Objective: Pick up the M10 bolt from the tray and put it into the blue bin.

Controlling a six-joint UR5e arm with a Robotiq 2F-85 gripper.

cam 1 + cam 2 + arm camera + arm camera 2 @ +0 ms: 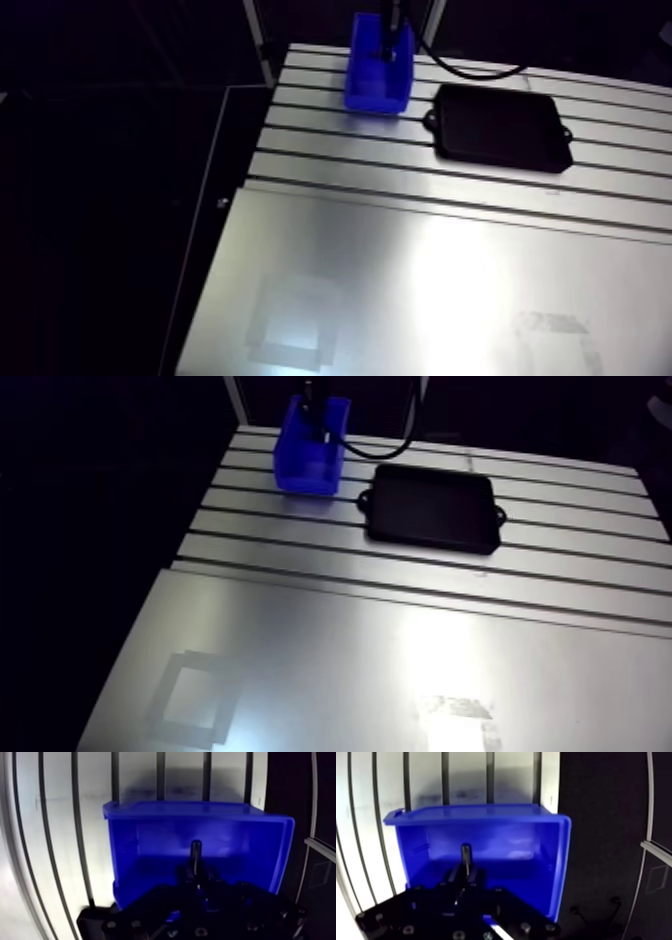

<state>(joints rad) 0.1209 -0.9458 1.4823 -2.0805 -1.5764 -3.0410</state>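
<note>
End effector (196,879) pinched on what looks like a dark steel M10 bolt (196,851), shank pointing down, w/ open blue plastic bin (150,837) directly beneath.

The dark bolt (196,853), pinched in the tool (196,874), points into the open blue bin (150,842). The flat black tray (500,125) lies just beside the bin.

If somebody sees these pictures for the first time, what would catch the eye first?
The bright blue bin stands out first, near the far edge of the slotted table. In the wrist view the gripper hangs over its opening, shut on a dark bolt that points into the bin. Beside the bin, apart from it, a flat black tray lies on the table.
</note>
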